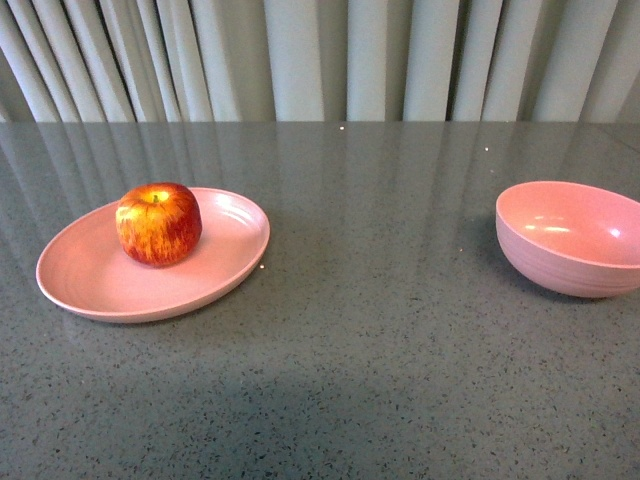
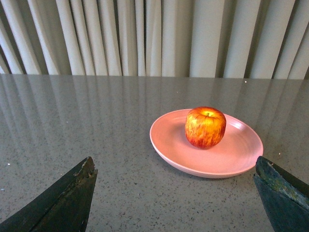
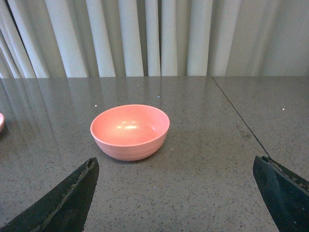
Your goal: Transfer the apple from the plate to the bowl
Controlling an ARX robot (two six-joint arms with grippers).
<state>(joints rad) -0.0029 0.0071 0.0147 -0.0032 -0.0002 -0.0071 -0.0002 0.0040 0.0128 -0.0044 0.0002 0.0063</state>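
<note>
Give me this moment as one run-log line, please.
apple: on plate, stem up | bowl: empty | left tool: open, facing apple | right tool: open, facing bowl | transfer: not yet done

Soft, even, fairly bright light fills all three views. The glossy counter (image 1: 380, 340) mirrors the pale curtain (image 1: 300, 60) as faint upright streaks beyond the plate (image 1: 90, 285). The apple (image 1: 158, 224) has a small highlight on top and casts a soft shadow onto the plate. White glare spots sit inside the bowl (image 3: 130, 150). The left claw's fingers (image 2: 63, 203) and the right claw's fingers (image 3: 63, 203) look dark and slightly soft.
</note>
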